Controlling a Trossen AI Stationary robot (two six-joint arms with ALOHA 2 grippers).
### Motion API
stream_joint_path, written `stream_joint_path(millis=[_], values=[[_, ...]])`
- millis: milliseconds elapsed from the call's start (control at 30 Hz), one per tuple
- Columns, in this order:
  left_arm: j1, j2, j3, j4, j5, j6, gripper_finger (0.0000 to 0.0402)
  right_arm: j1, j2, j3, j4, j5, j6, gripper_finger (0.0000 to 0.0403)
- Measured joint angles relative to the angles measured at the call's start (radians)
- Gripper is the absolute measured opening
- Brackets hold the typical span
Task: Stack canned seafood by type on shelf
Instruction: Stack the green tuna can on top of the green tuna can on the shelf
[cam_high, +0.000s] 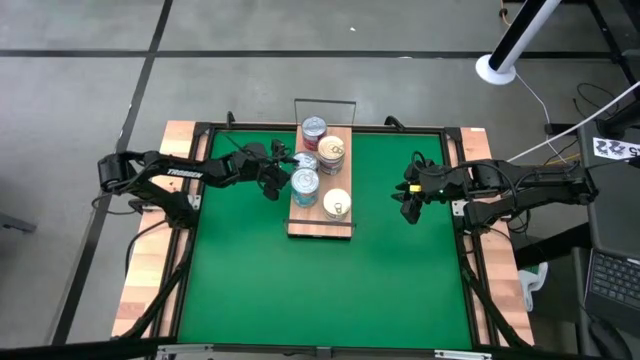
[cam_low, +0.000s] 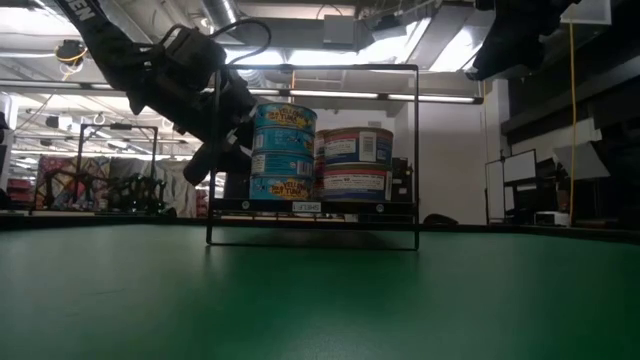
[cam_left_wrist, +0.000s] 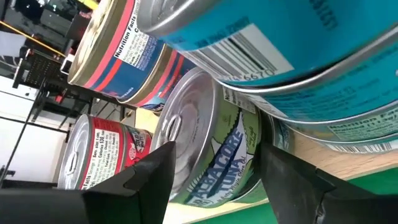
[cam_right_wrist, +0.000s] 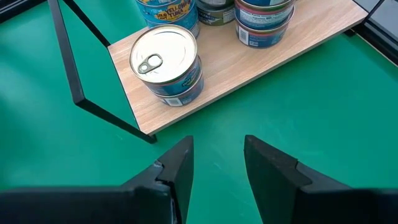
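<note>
Green mat (cam_high: 320, 290) covers the counter, and the shelf (cam_high: 321, 226) lies along the twelve-to-six line near its far middle, carrying all the canned seafood: a red-labelled tin (cam_high: 314, 129) at twelve, a cream-topped stack (cam_high: 331, 155) just below it, a tall blue stack (cam_high: 305, 183) at the shelf's nine o'clock edge, and a gold-topped pair (cam_high: 338, 204) toward six.

At nine o'clock of the shelf, the left pincer (cam_high: 282, 170) hovers with its fingers (cam_left_wrist: 143, 177) spread apart, holding nothing. They frame a low silver tin (cam_left_wrist: 211, 149) beside the blue stack, close but not gripping.

Well apart at three o'clock, the right pincer (cam_high: 408, 200) waits over bare mat, its fingers (cam_right_wrist: 180, 165) parted and empty.

Risk, as I judge it: the left pincer sits tight against the tall blue stack, so a sideways pull-away or a tilt could nudge the tins, skew the column or tip it off the shelf's edge.
</note>
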Motion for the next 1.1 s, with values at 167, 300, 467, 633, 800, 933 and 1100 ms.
stream_joint_path(millis=[167,300,467,633,800,933,1100], values=[[-0.003,0.000,0.011,-0.014,0.000,-0.004,0.0223,0.000,0.000,0.000,0.000,0.000,0.000,0.0143],[-0.003,0.000,0.044,-0.060,0.000,-0.006,0.0217,0.000,0.000,0.000,0.000,-0.006,0.000,0.0143],[-0.003,0.000,0.091,-0.131,0.000,-0.002,0.0202,0.000,0.000,0.000,0.000,-0.033,0.000,0.0143],[-0.003,0.000,0.117,-0.212,0.000,0.002,0.0191,0.000,0.000,0.000,0.000,-0.034,0.000,0.0143],[-0.003,0.000,0.143,-0.264,0.010,0.001,0.0188,0.000,0.000,0.000,0.000,-0.034,0.000,0.0143],[-0.003,0.000,0.174,-0.317,0.019,0.002,0.0186,0.000,0.000,0.000,-0.001,-0.034,0.000,0.0143],[-0.003,0.000,0.185,-0.325,0.020,0.015,0.0186,0.000,0.000,0.000,0.000,-0.034,0.000,0.0143]])
